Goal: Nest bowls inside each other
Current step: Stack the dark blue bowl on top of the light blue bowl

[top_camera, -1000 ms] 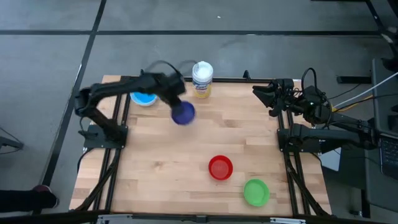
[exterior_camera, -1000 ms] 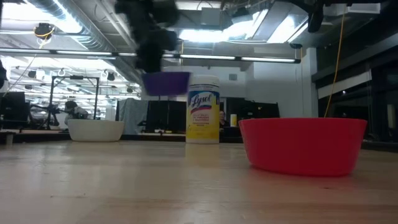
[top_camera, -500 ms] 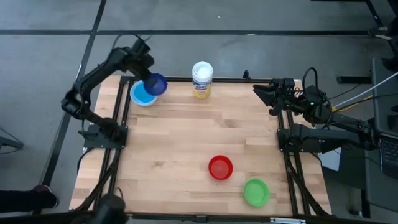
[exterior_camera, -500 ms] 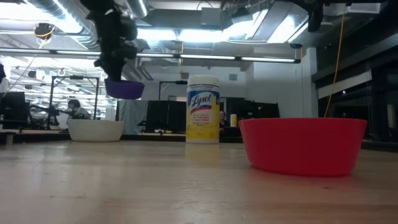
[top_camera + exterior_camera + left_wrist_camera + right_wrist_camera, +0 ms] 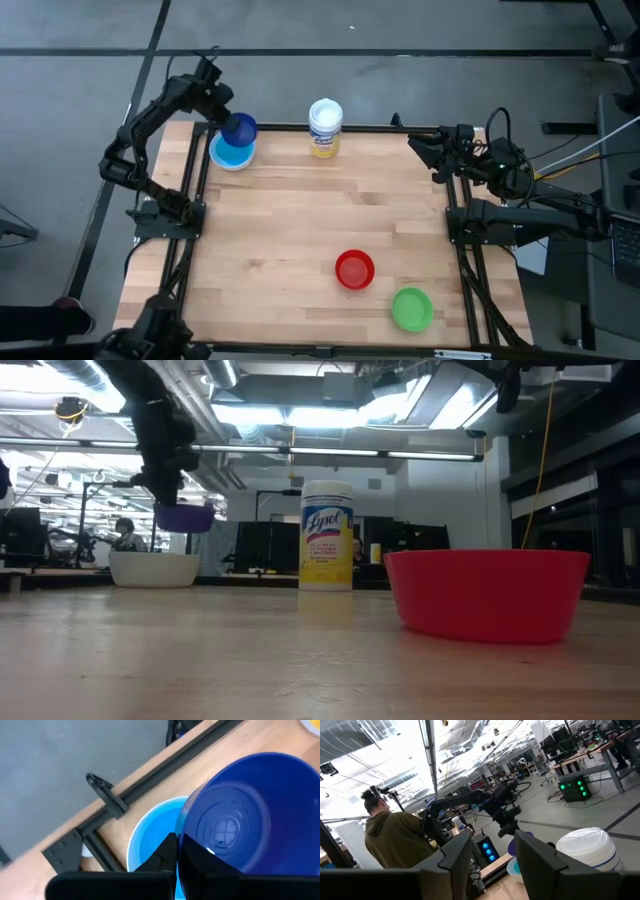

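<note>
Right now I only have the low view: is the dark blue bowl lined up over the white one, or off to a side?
Observer: From above, the dark blue bowl, pinched by its rim in the left end effector, hangs over the far-right part of the white bowl, not centred.
Operator: Is the white bowl empty?
Observer: No, the teal bowl already sits inside it.
Operator: I can see the red bowl. Where is the green one?
Observer: The green bowl stands near the table's front edge, to the right of the red bowl and apart from it.
</note>
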Controlling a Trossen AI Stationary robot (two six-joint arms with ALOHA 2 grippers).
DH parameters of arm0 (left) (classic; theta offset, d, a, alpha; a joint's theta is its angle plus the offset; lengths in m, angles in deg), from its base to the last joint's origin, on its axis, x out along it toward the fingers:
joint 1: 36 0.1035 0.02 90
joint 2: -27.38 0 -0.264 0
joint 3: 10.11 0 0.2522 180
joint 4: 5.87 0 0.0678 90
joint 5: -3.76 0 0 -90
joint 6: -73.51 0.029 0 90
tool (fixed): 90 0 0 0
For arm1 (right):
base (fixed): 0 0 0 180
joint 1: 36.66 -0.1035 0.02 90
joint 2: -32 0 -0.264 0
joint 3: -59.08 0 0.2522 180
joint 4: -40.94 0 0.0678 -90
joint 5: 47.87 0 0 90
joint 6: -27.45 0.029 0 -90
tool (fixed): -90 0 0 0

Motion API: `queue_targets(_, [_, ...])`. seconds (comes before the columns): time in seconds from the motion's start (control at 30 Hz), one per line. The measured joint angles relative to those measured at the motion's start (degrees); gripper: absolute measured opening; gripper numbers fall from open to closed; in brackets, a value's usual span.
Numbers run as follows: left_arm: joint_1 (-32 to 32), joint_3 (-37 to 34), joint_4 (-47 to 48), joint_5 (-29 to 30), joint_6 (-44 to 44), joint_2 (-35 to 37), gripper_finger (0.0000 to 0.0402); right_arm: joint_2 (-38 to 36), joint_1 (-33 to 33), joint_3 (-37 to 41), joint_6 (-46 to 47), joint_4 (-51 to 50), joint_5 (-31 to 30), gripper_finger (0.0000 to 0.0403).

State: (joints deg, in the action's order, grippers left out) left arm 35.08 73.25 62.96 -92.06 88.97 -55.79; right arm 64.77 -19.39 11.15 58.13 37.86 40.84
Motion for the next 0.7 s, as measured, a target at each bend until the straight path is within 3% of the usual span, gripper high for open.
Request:
queue_targets(0.33, [-1.55, -8.56, -11.89, 1.60, -8.18, -0.77, 0.0002, 0.00, 0.02, -0.01, 1.12, 0.00, -0.88, 0.0137])
queue_targets(0.47, [-3.48, -9.27, -14.63, 7.26, -10.23, -1.15, 0.0002, 0.00, 0.01, 0.00, 1.90, 0.00, -0.87, 0.0139])
queue_targets(0.7, [-4.21, -9.44, -13.68, 9.07, -10.44, -1.88, 0.0002, 0.00, 0.02, 0.00, 2.01, -0.02, -0.86, 0.0151])
